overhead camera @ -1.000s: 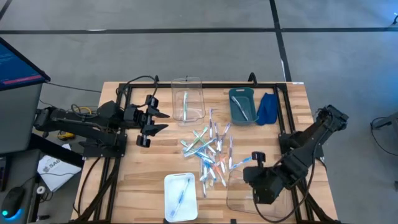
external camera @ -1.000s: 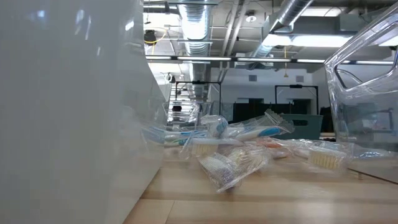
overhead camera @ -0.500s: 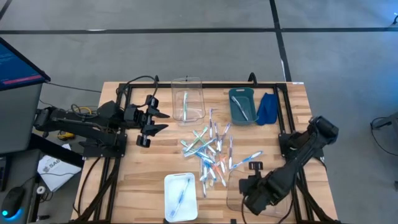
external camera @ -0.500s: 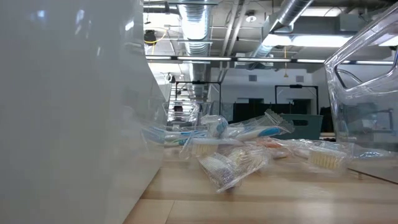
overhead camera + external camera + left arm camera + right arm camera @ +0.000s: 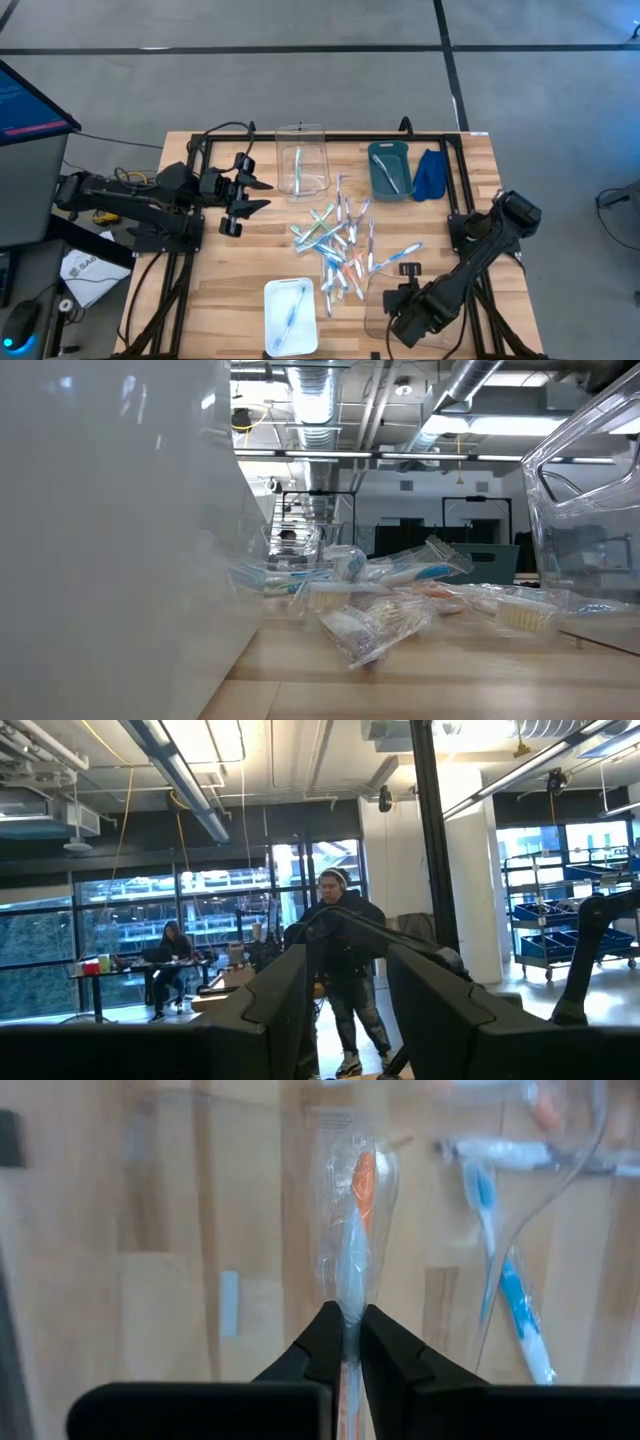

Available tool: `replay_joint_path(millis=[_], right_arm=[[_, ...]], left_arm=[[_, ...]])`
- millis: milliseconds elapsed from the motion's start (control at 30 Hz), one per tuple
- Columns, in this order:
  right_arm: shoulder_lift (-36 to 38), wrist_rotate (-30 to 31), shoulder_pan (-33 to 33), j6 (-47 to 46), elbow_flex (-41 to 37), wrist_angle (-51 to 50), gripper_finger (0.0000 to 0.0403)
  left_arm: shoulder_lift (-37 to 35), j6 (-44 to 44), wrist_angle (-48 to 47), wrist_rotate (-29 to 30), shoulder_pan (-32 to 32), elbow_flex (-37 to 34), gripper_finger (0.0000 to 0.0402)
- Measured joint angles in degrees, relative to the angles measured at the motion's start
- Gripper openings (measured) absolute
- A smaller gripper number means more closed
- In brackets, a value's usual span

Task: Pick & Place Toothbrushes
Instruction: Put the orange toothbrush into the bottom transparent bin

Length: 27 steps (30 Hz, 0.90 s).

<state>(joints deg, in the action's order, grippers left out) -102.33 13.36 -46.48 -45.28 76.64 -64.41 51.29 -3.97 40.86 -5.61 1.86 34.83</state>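
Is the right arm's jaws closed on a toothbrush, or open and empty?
Closed: the right gripper pinches an orange wrapped toothbrush between its jaws, over the clear bin.

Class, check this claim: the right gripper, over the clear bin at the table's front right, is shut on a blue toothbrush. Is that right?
Not quite. The right gripper is shut on an orange toothbrush, not a blue one, as the right wrist view shows. It is over the clear bin.

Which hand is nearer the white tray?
Right. The right hand hangs over the clear bin just right of the white tray, pinching an orange toothbrush. The left hand waits near the table's left edge, farther off.
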Motion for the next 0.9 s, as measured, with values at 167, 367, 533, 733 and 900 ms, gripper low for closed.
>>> replay_joint_path(millis=[167,367,533,733,900], right_arm=[[0.0,-0.2,0.0,-1.3,-2.9,1.5,0.0020],[0.0,-1.3,0.0,-1.7,-5.7,8.5,0.0023],[0.0,-1.5,0.0,-2.7,-8.0,9.9,0.0020],[0.0,-1.4,0.0,-2.8,-10.4,12.8,0.0023],[0.0,-1.4,0.0,-4.2,-13.0,14.0,0.0021]], left_arm=[[0.0,0.0,0.0,0.0,0.0,0.0,0.0135],[0.0,0.0,0.0,0.0,0.0,0.0,0.0135],[0.0,0.0,-0.1,0.0,0.0,0.0,0.0135],[0.0,0.0,-0.1,0.0,0.0,0.0,0.0135],[0.0,0.0,-0.1,0.0,0.0,0.0,0.0135]])
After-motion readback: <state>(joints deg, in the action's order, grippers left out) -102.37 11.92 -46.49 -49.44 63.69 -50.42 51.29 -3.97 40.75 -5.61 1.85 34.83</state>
